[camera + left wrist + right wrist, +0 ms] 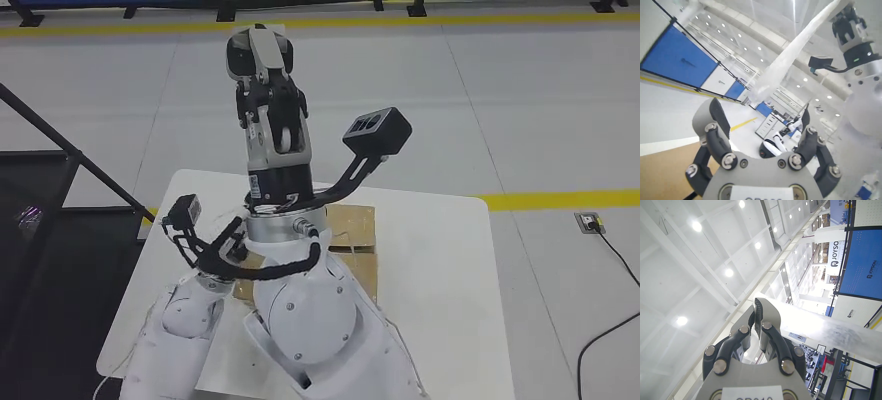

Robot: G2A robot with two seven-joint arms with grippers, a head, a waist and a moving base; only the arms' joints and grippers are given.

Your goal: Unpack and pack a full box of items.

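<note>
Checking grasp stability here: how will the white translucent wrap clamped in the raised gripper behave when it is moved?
The wrap looks floppy: it hangs from the right gripper as a long, bunched strip. It is probably light, since one pinched end seems to carry it all. The free end may swing or snag when moved.

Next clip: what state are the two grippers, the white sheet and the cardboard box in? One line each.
right gripper: shut on the white sheet, raised high above the table.
left gripper: open, holding nothing.
white sheet: lifted, hanging bunched from the right gripper.
cardboard box: on the table, mostly hidden under the arms; cannot tell if it is open or closed.
</note>
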